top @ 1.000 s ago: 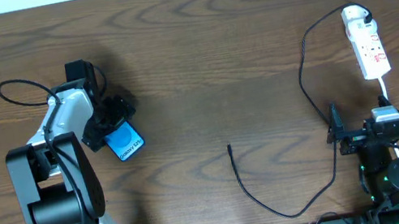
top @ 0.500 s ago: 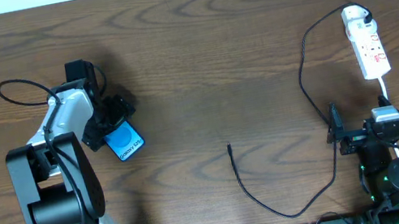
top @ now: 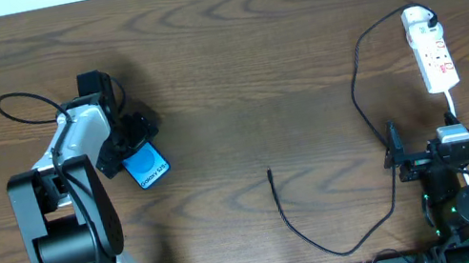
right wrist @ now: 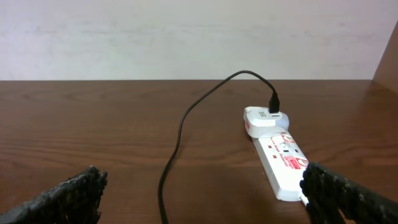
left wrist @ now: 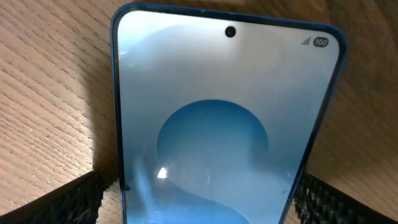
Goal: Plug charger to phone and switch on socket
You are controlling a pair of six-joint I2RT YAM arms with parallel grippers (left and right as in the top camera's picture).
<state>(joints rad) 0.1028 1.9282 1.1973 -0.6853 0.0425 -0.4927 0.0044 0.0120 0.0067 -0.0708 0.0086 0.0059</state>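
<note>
The phone (top: pixel 148 167) lies flat on the table at the left, its blue screen up and lit (left wrist: pixel 224 118). My left gripper (top: pixel 133 152) is open and straddles it; in the left wrist view the gripper (left wrist: pixel 199 208) has one black finger on each side of the phone with a small gap at each edge. The charger cable (top: pixel 356 95) runs from a white plug (top: pixel 417 19) seated in the socket (top: pixel 436 60) and loops down to a loose tip (top: pixel 269 175) mid-table. My right gripper (top: pixel 423 148) is open and empty, short of the socket (right wrist: pixel 283 162) and cable (right wrist: pixel 179 134).
The wooden table's far edge meets a white wall (right wrist: pixel 186 37). The socket's white cord (top: pixel 451 103) runs down toward the right arm's base. The left arm's own black cable (top: pixel 21 101) loops at the far left.
</note>
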